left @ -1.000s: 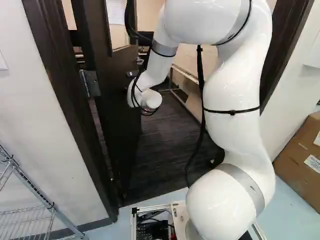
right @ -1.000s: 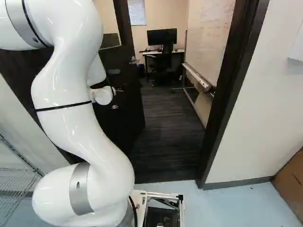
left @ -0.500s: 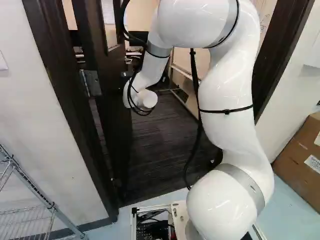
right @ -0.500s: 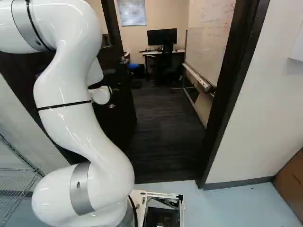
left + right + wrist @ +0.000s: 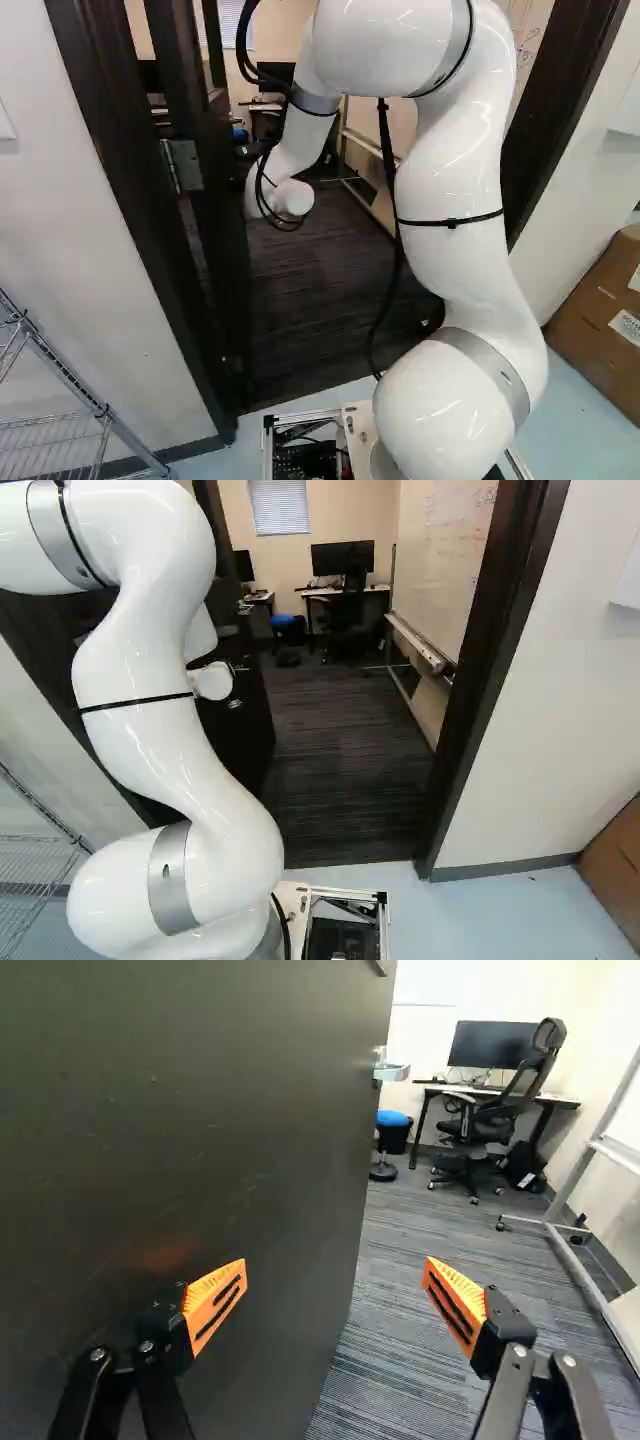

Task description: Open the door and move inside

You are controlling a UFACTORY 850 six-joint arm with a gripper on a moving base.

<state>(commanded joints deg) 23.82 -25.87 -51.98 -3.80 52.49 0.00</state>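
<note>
Wrist view shows the door, a dark slab standing ajar with its face close ahead of the gripper. The pincer is released: its two orange pads stand wide apart with nothing between them. One finger is in front of the door's face, the other past the door's free edge, toward the open passage; whether either finger touches the door cannot be told. A metal handle juts out at the door's free edge.

In the base views the door stands inward at the left side of the doorway, hung from a metal hinge. The white arm rises on the near side of the door and bends forward, its wrist end beside the door. Dark carpet runs beyond and to the right of the door.

Deeper in the room than the door are a desk with a monitor, a black office chair and a blue-topped stool. A whiteboard stands across the passage from the door. Nearer than the door are a wire rack to its left and a cardboard box well to its right.
</note>
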